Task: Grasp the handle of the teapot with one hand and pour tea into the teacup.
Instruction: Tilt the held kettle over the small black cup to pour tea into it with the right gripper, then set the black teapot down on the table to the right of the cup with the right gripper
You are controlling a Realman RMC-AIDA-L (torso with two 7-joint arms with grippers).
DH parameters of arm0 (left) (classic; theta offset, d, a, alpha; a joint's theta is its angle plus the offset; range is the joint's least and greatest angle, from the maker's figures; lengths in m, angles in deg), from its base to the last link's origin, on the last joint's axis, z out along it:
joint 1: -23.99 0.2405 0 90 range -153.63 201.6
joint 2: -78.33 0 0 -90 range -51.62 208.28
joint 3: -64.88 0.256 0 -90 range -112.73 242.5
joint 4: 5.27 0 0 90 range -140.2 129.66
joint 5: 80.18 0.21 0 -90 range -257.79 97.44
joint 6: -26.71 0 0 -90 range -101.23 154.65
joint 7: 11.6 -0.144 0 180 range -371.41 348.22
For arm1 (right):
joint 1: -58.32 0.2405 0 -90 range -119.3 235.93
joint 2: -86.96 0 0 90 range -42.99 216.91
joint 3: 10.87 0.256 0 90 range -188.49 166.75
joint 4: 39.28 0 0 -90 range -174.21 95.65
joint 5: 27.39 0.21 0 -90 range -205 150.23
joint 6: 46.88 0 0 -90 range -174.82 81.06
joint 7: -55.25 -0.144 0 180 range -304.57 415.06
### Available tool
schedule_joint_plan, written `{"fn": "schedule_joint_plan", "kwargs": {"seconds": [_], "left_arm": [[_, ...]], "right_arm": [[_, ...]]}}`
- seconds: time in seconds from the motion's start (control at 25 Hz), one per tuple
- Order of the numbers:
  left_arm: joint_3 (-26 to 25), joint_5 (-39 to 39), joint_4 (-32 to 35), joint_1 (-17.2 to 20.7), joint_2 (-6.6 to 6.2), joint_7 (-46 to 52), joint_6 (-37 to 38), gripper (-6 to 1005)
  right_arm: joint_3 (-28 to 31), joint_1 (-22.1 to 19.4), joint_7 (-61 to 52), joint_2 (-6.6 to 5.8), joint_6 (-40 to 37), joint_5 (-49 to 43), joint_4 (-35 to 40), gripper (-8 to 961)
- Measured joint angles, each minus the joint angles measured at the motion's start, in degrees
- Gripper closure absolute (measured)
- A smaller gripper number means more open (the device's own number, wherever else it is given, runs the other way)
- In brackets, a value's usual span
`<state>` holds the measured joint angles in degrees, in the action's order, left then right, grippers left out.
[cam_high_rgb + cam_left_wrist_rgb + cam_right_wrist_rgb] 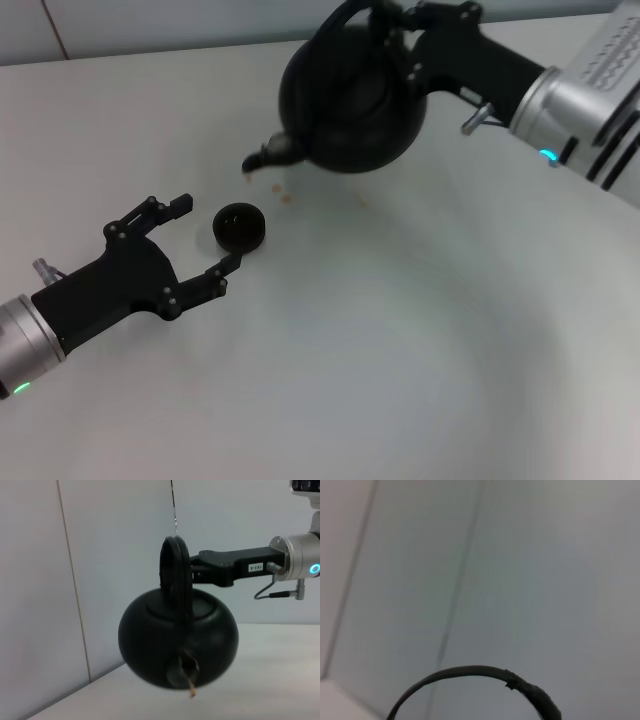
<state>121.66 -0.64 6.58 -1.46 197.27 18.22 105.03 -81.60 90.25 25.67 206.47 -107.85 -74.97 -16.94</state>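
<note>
Matte black everything here, pretty much: the teapot (352,100) is up off the white table (400,340), hanging from the right gripper (400,30), which is clamped on the handle (345,15) at the rear, below the top of the arch. From the left wrist view you can see the pot (177,640) tipped forward below that gripper, spout (184,670) pointing down with a small brownish drip (192,693) at its lip. On the table just past the spout tip there are a couple of tiny brownish spots (283,195). The teacup (240,226) sits upright on the table, down and off to the side of the spout, not right under it. The left gripper (205,235) rests low by the cup with fingers spread wide, one fingertip (232,262) right up against the cup's side, the other finger (170,207) apart from it.
</note>
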Motion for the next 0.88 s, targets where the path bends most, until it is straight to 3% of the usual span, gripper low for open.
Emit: {"fn": "schedule_joint_plan", "kwargs": {"seconds": [0.44, 0.88], "left_arm": [[0.0, -0.1, -0.2, 0.0, 0.07, 0.1, 0.1, 136], [0.0, -0.1, 0.0, 0.0, -0.01, 0.1, 0.1, 136]], "right_arm": [[-0.1, -2.4, -2.1, -0.01, -2.2, 14.8, -4.8, 832], [-0.2, -1.8, -8.0, 0.01, -0.6, 15.4, -8.2, 832]]}}
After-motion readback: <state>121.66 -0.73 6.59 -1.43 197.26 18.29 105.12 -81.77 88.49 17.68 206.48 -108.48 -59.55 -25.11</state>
